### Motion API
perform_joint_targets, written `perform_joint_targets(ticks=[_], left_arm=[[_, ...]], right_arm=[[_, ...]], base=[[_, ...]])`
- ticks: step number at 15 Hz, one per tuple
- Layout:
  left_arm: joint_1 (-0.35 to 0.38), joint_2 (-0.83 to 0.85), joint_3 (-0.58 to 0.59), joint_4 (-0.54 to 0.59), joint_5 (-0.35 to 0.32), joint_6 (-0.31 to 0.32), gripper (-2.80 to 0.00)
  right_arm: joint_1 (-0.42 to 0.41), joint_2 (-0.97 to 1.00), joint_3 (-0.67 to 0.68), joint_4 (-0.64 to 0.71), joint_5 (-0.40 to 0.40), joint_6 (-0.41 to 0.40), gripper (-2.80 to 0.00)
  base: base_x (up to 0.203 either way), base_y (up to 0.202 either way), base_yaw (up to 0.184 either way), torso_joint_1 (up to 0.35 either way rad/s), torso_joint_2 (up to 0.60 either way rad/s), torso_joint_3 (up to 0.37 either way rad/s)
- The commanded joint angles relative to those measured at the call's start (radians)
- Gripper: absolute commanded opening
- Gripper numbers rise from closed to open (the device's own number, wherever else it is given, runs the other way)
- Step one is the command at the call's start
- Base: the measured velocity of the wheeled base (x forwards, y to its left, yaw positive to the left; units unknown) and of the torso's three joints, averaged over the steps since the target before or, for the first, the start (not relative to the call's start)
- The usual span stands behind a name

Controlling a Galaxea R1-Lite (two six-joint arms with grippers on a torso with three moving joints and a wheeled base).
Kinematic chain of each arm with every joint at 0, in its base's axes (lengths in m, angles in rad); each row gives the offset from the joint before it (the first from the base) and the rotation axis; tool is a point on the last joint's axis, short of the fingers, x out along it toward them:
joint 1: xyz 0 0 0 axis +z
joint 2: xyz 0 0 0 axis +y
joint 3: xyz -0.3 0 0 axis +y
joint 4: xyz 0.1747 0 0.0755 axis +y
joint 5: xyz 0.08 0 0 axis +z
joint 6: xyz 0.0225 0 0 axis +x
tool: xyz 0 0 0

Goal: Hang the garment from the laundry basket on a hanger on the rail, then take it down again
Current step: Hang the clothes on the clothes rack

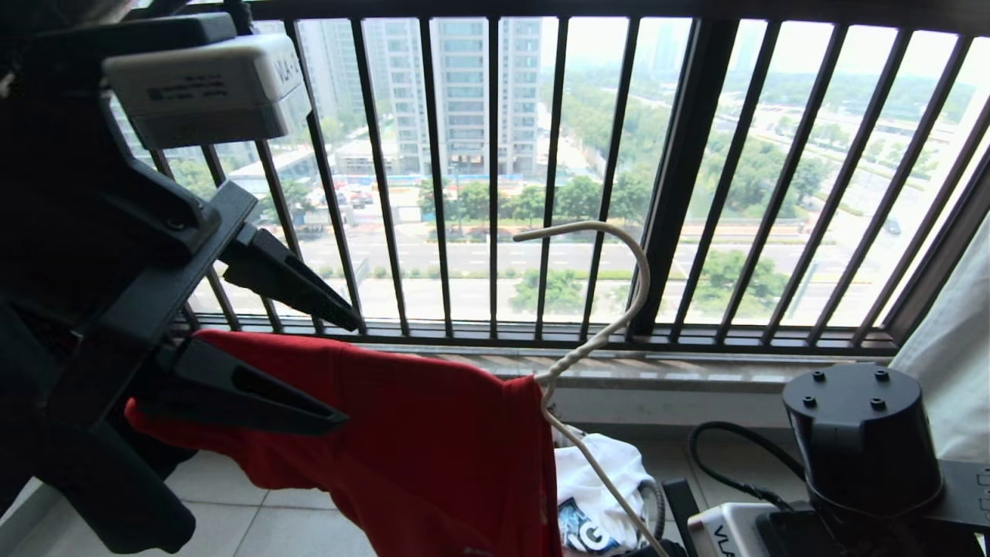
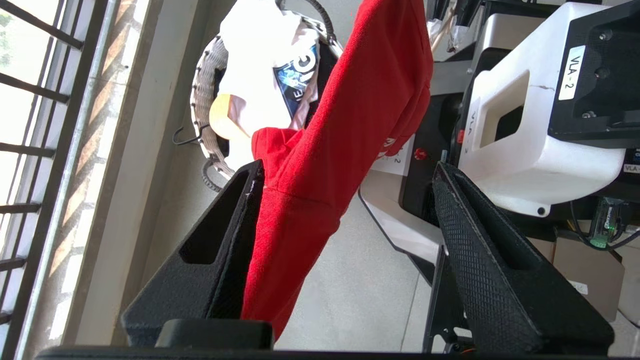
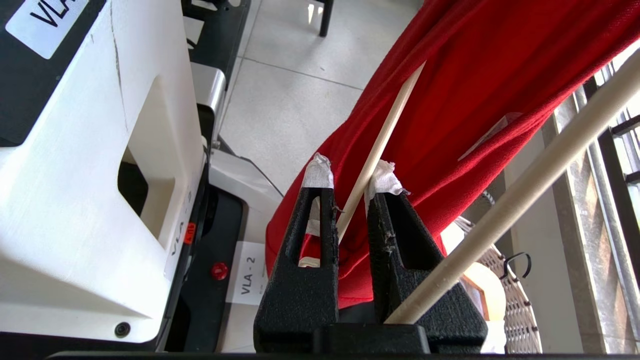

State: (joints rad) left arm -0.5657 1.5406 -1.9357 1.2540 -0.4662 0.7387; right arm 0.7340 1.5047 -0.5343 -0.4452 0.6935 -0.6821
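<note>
The red garment [image 1: 433, 449] hangs over the whitish wire hanger [image 1: 595, 225], whose hook points up in front of the window bars, hooked on nothing. My left gripper [image 1: 352, 373] is open at the garment's left shoulder. In the left wrist view the red cloth [image 2: 360, 100] rests against one finger [image 2: 235, 225], and the other finger stands well clear of it. My right gripper [image 3: 350, 170] is shut on the hanger's thin wire [image 3: 385, 130] beside the garment [image 3: 450, 100]. The laundry basket [image 2: 202, 95] stands on the floor below. The rail is out of view.
A dark railing with vertical bars [image 1: 681, 178] fills the window ahead. A white printed garment [image 2: 255, 50] lies in the basket. The robot's white body [image 2: 525, 125] is close behind the garment. My right arm's wrist [image 1: 858, 441] sits low on the right.
</note>
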Motion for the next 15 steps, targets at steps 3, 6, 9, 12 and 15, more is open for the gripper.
perform_joint_targets(ticks=[3,6,9,12,15], left_arm=[[-0.002,0.079,0.003,0.007,-0.031,0.004,0.0],[-0.002,0.1,0.011,0.007,-0.043,0.003,0.0],[-0.009,0.113,0.035,0.007,-0.063,0.002,0.0],[-0.013,0.119,0.037,0.007,-0.069,0.002,0.0],[-0.02,0.119,0.04,0.007,-0.068,0.004,0.0]], right_arm=[[-0.001,-0.015,0.002,-0.003,0.004,-0.004,-2.8],[-0.001,-0.027,0.005,-0.003,0.004,-0.004,-2.8],[-0.001,-0.038,0.008,-0.003,0.004,-0.004,-2.8],[-0.001,-0.05,0.008,-0.003,0.006,-0.003,-2.8],[-0.001,-0.058,0.008,-0.003,0.006,-0.002,-2.8]], base=[[0.0,0.0,0.0,0.0,0.0,0.0],[0.0,0.0,0.0,0.0,0.0,0.0],[0.0,0.0,0.0,0.0,0.0,0.0],[0.0,0.0,0.0,0.0,0.0,0.0],[0.0,0.0,0.0,0.0,0.0,0.0]])
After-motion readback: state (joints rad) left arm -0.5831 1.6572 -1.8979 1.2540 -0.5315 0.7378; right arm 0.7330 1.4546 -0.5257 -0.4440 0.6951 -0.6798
